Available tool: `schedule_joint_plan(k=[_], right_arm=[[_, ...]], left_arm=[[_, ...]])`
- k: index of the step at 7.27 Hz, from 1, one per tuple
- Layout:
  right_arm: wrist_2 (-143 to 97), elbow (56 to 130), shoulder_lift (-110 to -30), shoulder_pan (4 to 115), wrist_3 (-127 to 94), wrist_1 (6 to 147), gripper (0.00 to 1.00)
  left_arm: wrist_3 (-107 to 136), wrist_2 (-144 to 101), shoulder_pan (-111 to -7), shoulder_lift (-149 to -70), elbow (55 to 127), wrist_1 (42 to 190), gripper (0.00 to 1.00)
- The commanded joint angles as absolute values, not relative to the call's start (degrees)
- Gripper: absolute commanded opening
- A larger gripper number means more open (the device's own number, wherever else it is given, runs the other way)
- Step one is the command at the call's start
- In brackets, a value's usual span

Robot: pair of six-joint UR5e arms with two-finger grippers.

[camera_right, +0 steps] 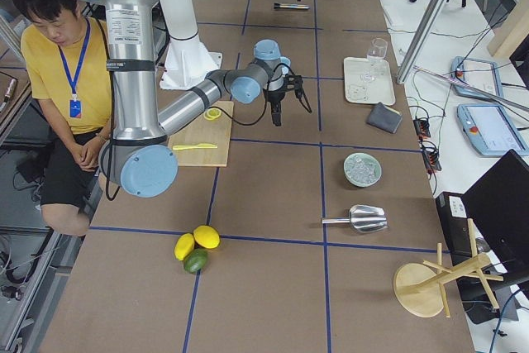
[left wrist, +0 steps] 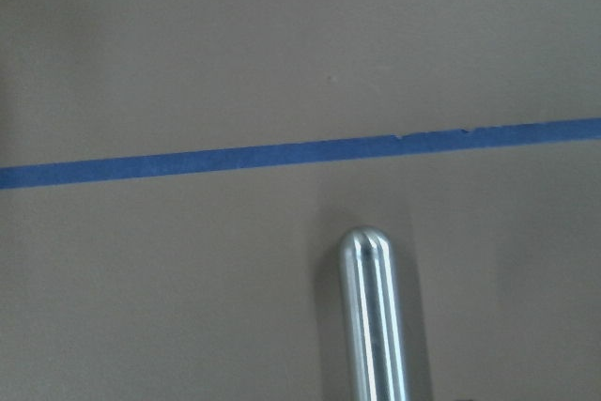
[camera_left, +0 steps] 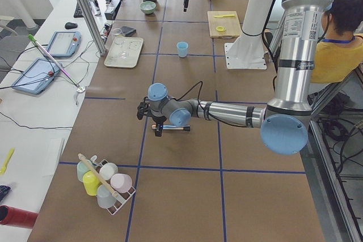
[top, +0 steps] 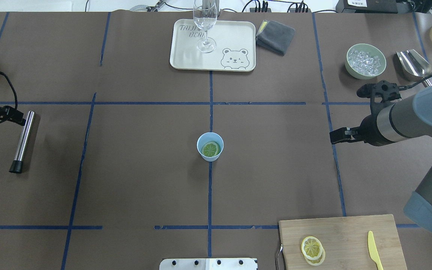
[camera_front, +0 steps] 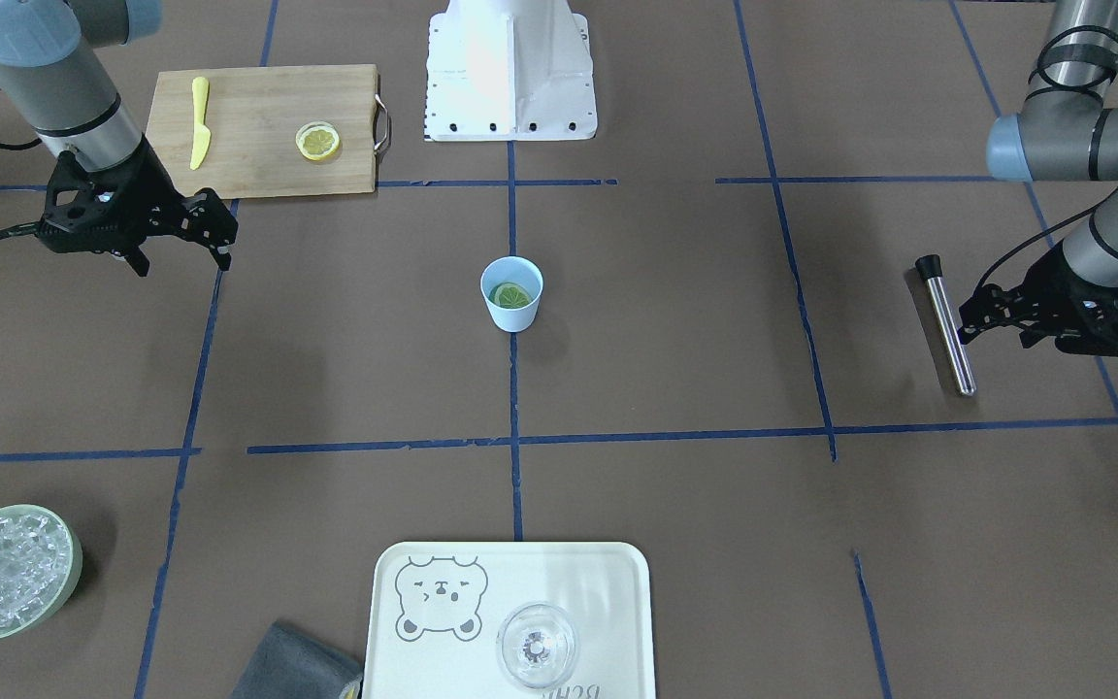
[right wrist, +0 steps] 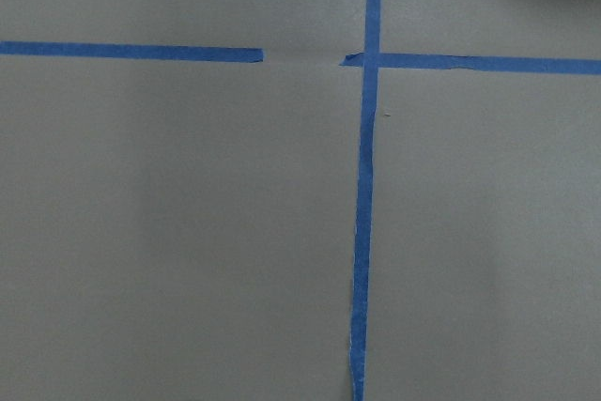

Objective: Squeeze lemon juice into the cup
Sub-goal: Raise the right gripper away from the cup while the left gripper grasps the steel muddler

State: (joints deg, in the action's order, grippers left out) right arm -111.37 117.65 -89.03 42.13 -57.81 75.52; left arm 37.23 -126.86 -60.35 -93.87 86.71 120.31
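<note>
The lime (camera_front: 510, 294) lies in the cup (camera_front: 512, 313) at mid-table; pressing it seems next. The left gripper (camera_front: 1054, 320), spread wide just beside the steel rod (camera_front: 947, 330), should probably grasp it. The right gripper (camera_front: 180, 257) hangs spread and empty.

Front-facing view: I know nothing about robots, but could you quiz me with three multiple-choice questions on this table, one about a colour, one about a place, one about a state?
1. What colour is the knife on the cutting board?
A silver; B yellow; C black.

2. Where does the light-blue cup stand?
A on the cutting board; B on the floor; C on the bare table, on a blue tape line.

3. What state is the cup in?
A upright, with a lime slice inside; B tipped over; C upright and empty.

Answers:
1 B: the whole knife is yellow against the wood.
2 C: it stands mid-table, and the tape runs up to its base.
3 A: the overhead view shows the slice through its open mouth.
</note>
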Motion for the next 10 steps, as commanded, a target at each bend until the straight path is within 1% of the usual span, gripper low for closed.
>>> schedule_joint_plan(k=[1,2,4,7,8,9,10], right_arm=[[-111.7,117.4,-89.8,42.5,-57.2,74.5,1.00],[-111.7,117.4,-89.9,42.5,-57.2,74.5,1.00],[-111.7,117.6,-90.1,42.5,-57.7,74.5,1.00],[-111.8,117.5,-90.1,42.4,-58.0,74.5,1.00],[-111.7,117.4,-90.1,42.4,-58.0,74.5,1.00],[-111.7,117.4,-90.1,42.4,-58.0,74.5,1.00],[-111.7,117.3,-90.1,42.3,-58.0,74.5,1.00]], left_arm=[[37.7,-126.7,-59.9,-95.0,85.3,119.8,0.85],[37.4,-127.1,-59.9,-95.9,85.2,118.1,0.77],[37.0,-127.3,-58.9,-96.1,85.3,116.9,0.75],[36.9,-127.3,-57.8,-96.8,84.7,117.0,0.69],[36.8,-127.3,-57.3,-97.2,84.6,117.0,0.62],[36.8,-127.3,-57.0,-97.9,83.8,117.0,0.61],[36.8,-127.2,-56.8,-98.0,83.5,116.9,0.55]])
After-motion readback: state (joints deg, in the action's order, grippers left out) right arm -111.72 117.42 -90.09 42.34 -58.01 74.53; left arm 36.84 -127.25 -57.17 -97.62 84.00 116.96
